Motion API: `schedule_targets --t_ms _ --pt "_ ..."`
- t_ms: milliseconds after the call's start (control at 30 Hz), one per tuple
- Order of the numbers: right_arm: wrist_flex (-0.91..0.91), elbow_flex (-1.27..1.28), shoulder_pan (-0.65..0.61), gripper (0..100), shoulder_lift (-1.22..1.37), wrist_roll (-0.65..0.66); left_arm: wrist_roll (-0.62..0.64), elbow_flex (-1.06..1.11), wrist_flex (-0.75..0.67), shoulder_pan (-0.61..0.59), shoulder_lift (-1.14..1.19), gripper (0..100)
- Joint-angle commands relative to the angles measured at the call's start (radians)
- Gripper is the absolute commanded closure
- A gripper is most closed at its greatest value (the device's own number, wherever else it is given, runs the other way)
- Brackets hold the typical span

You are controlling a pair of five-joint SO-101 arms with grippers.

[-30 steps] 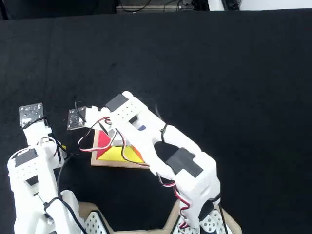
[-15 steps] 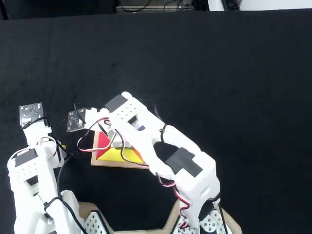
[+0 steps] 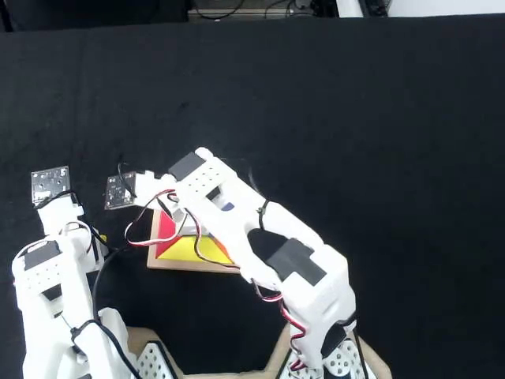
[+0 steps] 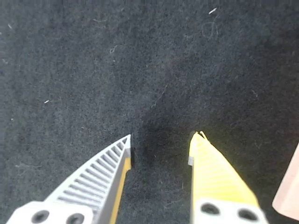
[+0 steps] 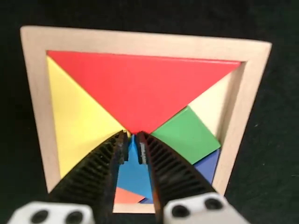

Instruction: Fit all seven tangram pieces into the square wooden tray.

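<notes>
The right arm [image 3: 260, 237] is stretched forward and across toward the left side, elbow bent and wrist tipped down. The right gripper [image 5: 132, 136] points straight down, its black ribbed fingers [image 5: 100, 163] pinched almost together with just a sliver between the tips. Over on the other side, the left arm [image 3: 49, 272] sits folded close to its base, and the left gripper [image 4: 161, 140] hangs low with jaws part open, one finger grey and the other yellow.

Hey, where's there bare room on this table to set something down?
The black table is bare across its far half and to the right of the right arm. It's crowded at the near left, where the wooden tray sits under that arm, beside the left arm.
</notes>
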Motion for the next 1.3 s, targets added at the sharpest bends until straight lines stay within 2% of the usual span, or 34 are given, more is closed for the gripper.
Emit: schedule_targets --t_ms 0,200,367,500,600,800,1267 --pt "-0.017 -0.041 -0.008 98.8 -0.058 0.008 0.006 -0.008 -0.012 -0.008 -0.018 80" --pt "0.011 -0.044 0.031 98.8 -0.142 0.000 0.006 -0.008 -0.012 -0.008 -0.018 80" --pt "0.172 -0.031 0.035 98.7 -0.331 0.000 0.006 -0.007 -0.012 -0.008 -0.018 80" --pt "0.193 0.130 0.060 98.8 -0.466 0.009 0.006 -0.007 -0.012 -0.008 -0.018 80" --pt "0.087 0.328 0.089 98.8 -0.501 0.044 0.006 -0.007 -0.012 -0.008 -0.018 80" --pt "-0.083 0.498 0.157 98.8 -0.472 0.054 0.006 -0.007 -0.011 -0.008 -0.018 80" --pt "-0.101 0.311 0.149 98.8 -0.226 0.049 0.006 -0.007 -0.011 -0.012 -0.018 80"
